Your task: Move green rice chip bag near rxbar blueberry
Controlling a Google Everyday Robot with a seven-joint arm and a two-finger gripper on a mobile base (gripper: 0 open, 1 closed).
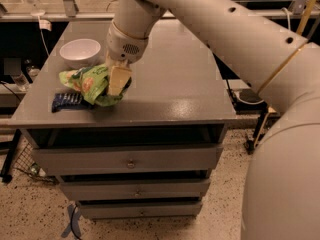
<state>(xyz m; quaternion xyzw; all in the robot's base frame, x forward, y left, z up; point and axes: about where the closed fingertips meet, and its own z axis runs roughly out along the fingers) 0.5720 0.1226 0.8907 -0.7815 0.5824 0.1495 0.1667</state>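
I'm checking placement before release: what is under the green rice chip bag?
The right end of the rxbar blueberry disappears behind the green rice chip bag, which the gripper clamps on its right; whether they touch is hidden.

Cabinet (175, 89) — bowl (80, 52), rxbar blueberry (69, 102), bag (88, 84) — end effector (117, 82) gripping bag

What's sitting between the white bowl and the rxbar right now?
The green rice chip bag, gripped by the tool at its right end, fills that stretch in the camera view.
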